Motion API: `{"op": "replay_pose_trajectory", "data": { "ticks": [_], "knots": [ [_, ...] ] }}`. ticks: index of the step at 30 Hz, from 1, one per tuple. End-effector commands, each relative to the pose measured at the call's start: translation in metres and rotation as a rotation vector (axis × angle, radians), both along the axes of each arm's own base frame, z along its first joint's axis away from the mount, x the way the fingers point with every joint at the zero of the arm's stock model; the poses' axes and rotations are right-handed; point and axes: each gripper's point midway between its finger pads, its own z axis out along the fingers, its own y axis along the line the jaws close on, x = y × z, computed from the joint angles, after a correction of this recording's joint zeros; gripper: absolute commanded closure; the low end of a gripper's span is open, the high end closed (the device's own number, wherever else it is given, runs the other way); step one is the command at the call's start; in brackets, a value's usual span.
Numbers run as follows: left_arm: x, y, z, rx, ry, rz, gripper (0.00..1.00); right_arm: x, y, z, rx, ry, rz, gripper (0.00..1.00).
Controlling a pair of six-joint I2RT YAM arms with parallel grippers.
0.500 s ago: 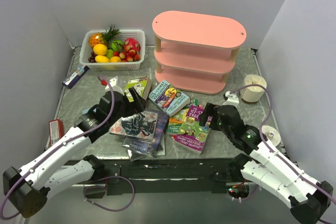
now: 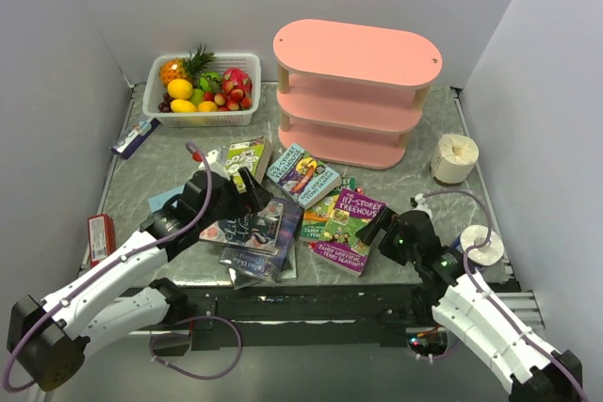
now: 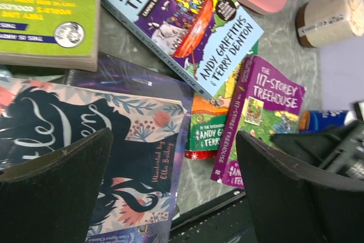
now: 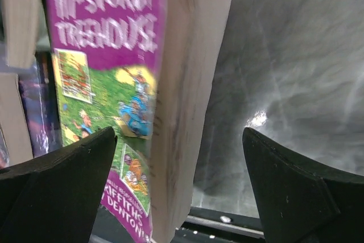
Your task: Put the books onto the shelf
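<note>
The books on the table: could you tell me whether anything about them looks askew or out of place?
Yes. The books lie in a loose heap near the front edge of the table, overlapping at odd angles; none is on the shelf. The lowest dark book seems to jut past that edge.

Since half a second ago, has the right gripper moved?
Yes. In the top view the right gripper has backed away from the pink shelf, toward the near side.
</note>
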Motion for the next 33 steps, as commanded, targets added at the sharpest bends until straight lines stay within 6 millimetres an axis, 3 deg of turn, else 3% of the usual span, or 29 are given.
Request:
{"op": "replay_pose_trajectory", "data": {
  "ticks": [1,11,14,18,20,26,29,33],
  "knots": [
    [-0.002,-0.014,0.016,-0.087,-0.031,-0.045,0.04,0.005,0.030,0.008,0.195,-0.013,0.046,0.01],
    [-0.007,-0.013,0.016,-0.111,-0.032,-0.049,0.04,0.010,0.040,-0.010,0.317,-0.028,0.092,0.01],
    [-0.008,-0.013,0.013,-0.114,-0.025,-0.046,0.04,0.011,0.042,-0.013,0.355,-0.056,0.113,0.05],
    [-0.009,-0.012,0.010,-0.111,-0.016,-0.042,0.04,0.011,0.045,-0.008,0.387,-0.120,0.143,0.24],
    [-0.009,-0.012,0.009,-0.113,-0.014,-0.043,0.04,0.011,0.045,-0.003,0.389,-0.148,0.156,0.35],
    [-0.009,-0.011,0.009,-0.112,-0.014,-0.036,0.04,0.006,0.045,0.018,0.351,-0.203,0.218,0.45],
    [-0.008,-0.011,0.013,-0.115,-0.021,-0.032,0.04,0.001,0.045,0.036,0.335,-0.241,0.263,0.56],
    [-0.006,-0.012,0.020,-0.119,-0.033,-0.033,0.04,-0.006,0.047,0.070,0.333,-0.303,0.320,0.60]
  ]
}}
